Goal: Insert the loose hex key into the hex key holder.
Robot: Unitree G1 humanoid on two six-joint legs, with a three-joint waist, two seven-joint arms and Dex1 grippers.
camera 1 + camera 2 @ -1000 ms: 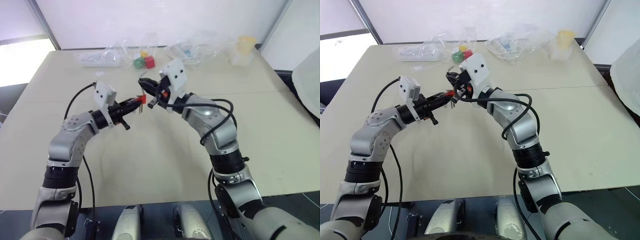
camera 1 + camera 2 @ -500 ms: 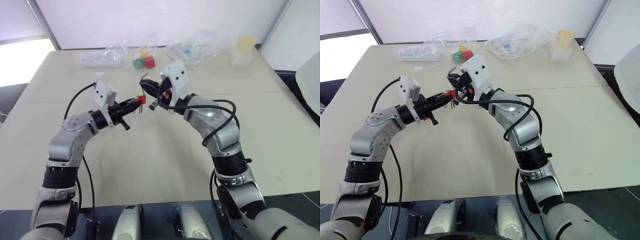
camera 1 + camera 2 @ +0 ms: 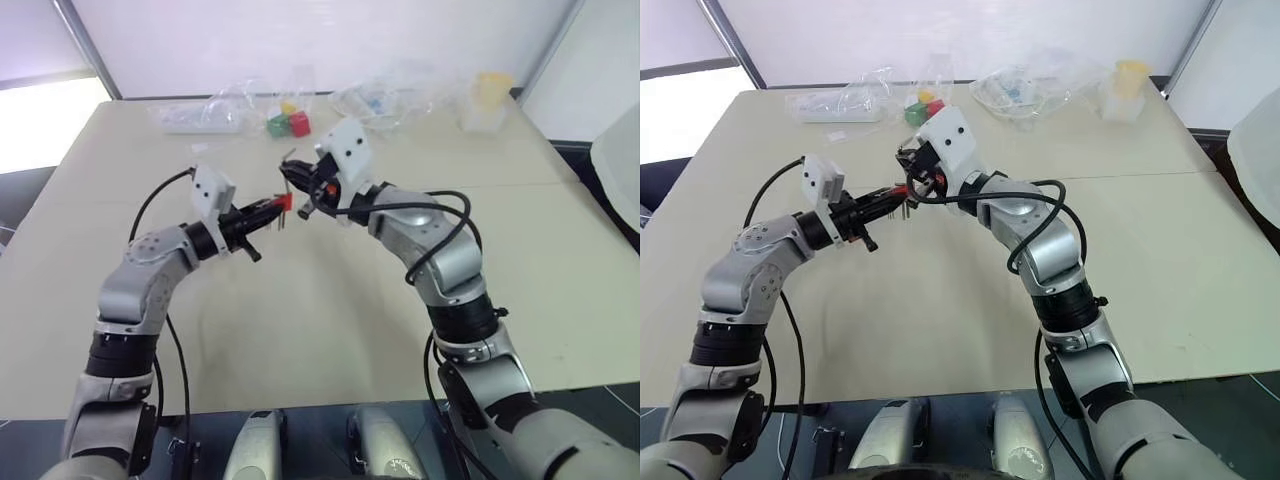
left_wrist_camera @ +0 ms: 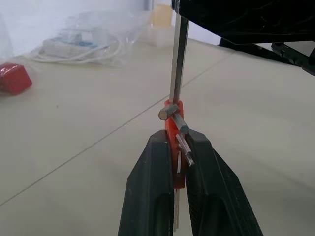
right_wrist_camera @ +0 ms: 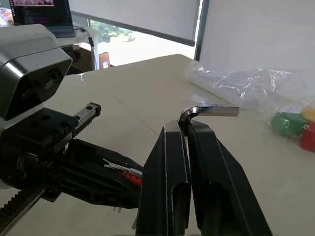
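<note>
Right gripper [image 5: 189, 129] clenched on the loose hex key [image 5: 209, 111]: black fingers pinch the long shank just under the bend, short leg jutting sideways past the fingertips. In the left wrist view the shank hangs straight down out of the right gripper, its lower end meeting the top of the hex key holder [image 4: 174, 114].

Left gripper [image 4: 176, 142] clamped on the hex key holder, an orange-red block with short grey keys poking out between the fingers. Both grippers are held up over the middle of the table [image 3: 330, 300], tips facing each other, holder and key touching or very near; whether the key has entered a slot cannot be told.

Further out, at the far edge of the table: a red cube [image 3: 299, 123] and a green cube [image 3: 276, 126] side by side, crumpled clear plastic bags [image 3: 200, 115] on either side, a pale yellow-lidded container [image 3: 485, 100] toward the far right corner.
</note>
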